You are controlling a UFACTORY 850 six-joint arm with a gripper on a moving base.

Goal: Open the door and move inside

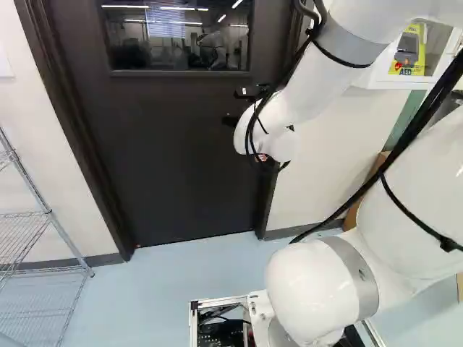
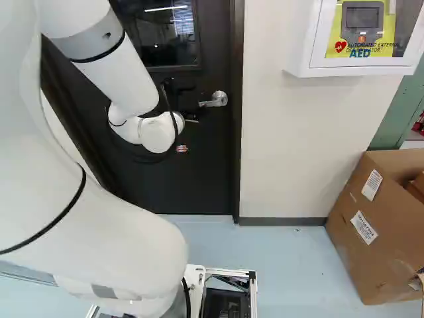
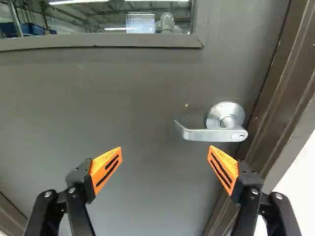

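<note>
The gripper (image 1: 239,107) is held in front of the dark door (image 1: 181,159), at the end of the raised arm. In the wrist view the gripper (image 3: 165,160) stands open, its orange-padded fingers wide apart with nothing between them. The silver lever handle (image 3: 211,134) lies ahead of the fingers, nearer the finger on the door-frame side, and no finger touches it. Its lever is about level, pointing away from the frame. In the right base view the handle (image 2: 214,100) shows just beside the wrist. The door stands closed in its frame (image 3: 283,93).
A window (image 1: 179,35) is set in the door's upper part. A wire rack (image 1: 43,224) stands at the left of the left base view. On the wall right of the door hangs an AED cabinet (image 2: 308,46), with a cardboard box (image 2: 371,232) on the floor below.
</note>
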